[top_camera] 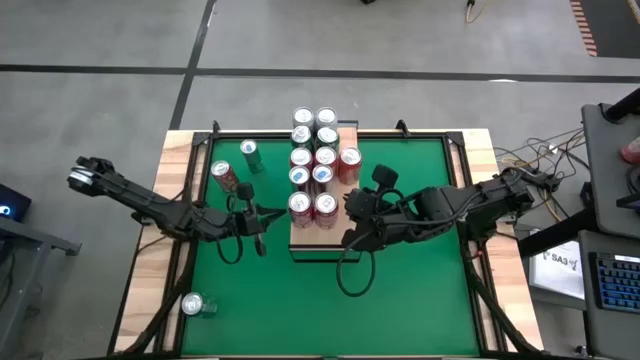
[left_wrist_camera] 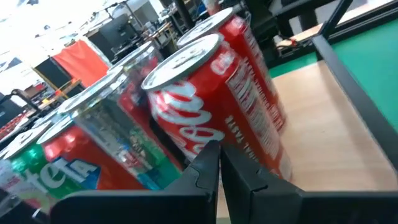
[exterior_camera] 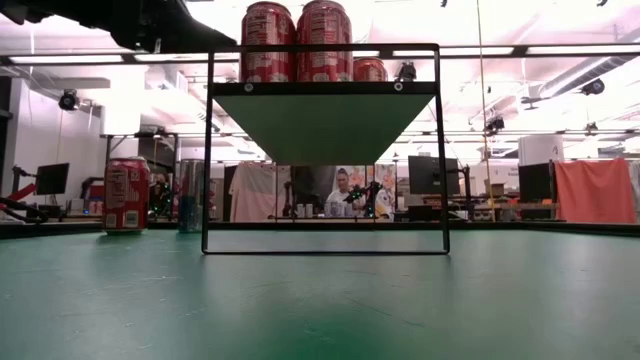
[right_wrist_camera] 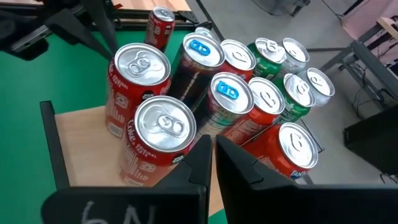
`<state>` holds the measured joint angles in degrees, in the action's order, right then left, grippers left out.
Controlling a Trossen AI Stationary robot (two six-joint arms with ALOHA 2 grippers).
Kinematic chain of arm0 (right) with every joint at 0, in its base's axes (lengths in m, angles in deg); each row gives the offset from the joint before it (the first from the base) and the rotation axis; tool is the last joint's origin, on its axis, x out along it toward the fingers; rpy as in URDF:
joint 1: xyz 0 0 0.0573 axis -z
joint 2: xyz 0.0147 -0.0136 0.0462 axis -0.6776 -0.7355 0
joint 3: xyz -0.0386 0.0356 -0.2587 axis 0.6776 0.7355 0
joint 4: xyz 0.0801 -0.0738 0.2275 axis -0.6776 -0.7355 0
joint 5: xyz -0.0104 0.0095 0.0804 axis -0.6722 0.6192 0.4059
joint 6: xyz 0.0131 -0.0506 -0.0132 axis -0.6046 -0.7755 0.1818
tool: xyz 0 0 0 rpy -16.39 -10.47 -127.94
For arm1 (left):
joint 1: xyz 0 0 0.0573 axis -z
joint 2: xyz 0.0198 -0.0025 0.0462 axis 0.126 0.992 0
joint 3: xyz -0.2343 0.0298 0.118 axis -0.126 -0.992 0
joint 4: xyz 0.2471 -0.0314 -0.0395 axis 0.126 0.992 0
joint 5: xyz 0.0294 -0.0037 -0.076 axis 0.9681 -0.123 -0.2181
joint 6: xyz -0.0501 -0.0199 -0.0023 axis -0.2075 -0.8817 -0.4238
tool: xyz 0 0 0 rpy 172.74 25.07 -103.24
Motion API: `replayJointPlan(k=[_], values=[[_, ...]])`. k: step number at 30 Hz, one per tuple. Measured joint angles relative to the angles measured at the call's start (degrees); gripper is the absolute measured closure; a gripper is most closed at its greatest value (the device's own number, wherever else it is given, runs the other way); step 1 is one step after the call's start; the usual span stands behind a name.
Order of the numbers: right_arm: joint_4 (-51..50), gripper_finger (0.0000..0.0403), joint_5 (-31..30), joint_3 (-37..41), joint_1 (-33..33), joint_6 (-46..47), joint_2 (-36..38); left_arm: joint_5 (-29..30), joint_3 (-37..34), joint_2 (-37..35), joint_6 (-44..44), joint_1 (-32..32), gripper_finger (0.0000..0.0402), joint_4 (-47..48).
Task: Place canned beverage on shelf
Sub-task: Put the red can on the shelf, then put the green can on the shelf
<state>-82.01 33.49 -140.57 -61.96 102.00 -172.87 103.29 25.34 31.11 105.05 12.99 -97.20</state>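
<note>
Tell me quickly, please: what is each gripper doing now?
Left gripper: closed, holding nothing, beside the cans on the shelf.
Right gripper: closed, holding nothing, at the shelf's other side.

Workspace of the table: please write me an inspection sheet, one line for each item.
Surface: green mat, pale wooden rim.
Job's things: shelf holds eleven upright cans; its near end is bare.
Clutter: red can, green can and silver can standing, all on the mat.
Grippers: left gripper and right gripper shut, empty, flanking the shelf.
Cables: loops under both arms.
Surroundings: desks, keyboard.
</note>
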Motion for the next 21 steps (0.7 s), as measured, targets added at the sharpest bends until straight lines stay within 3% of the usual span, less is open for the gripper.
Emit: replayJointPlan(k=[21], values=[[1.64, 0.039, 0.0, 0.02, -0.02, 0.0, -0.04, 0.45, 0.07, 0.28, -1.73, 0.0, 0.0402, -1.47]])
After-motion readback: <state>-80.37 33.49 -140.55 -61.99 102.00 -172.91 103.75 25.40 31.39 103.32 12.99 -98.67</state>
